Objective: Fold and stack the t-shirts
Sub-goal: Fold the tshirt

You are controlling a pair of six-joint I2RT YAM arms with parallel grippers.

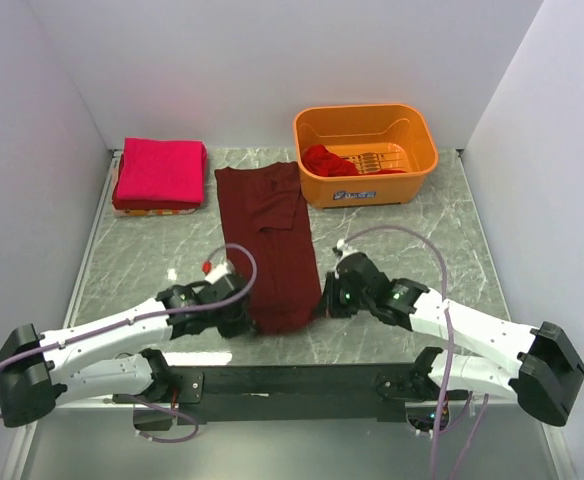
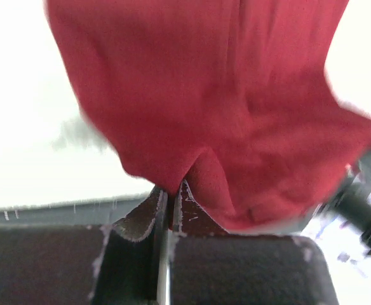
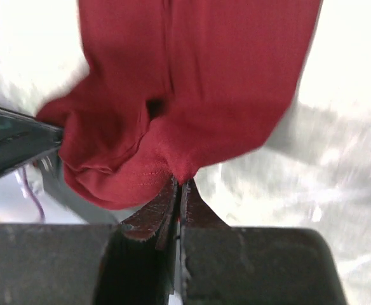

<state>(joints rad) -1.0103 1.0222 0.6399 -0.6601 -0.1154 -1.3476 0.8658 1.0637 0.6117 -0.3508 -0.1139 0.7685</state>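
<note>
A dark maroon t-shirt [image 1: 272, 235] lies in a long narrow strip down the middle of the table. My left gripper [image 1: 244, 312] is shut on its near left corner; the cloth [image 2: 223, 108] is pinched between the fingertips [image 2: 171, 194]. My right gripper [image 1: 322, 303] is shut on the near right corner, with the cloth [image 3: 198, 82] held at the tips [image 3: 178, 185]. A folded bright pink-red t-shirt [image 1: 159, 172] sits at the back left. A brighter red t-shirt [image 1: 330, 160] lies bunched in the orange basket [image 1: 365, 153].
The orange basket stands at the back right, touching the maroon shirt's far corner. White walls close in the table on the left, back and right. Cables loop over both arms near the shirt's near end.
</note>
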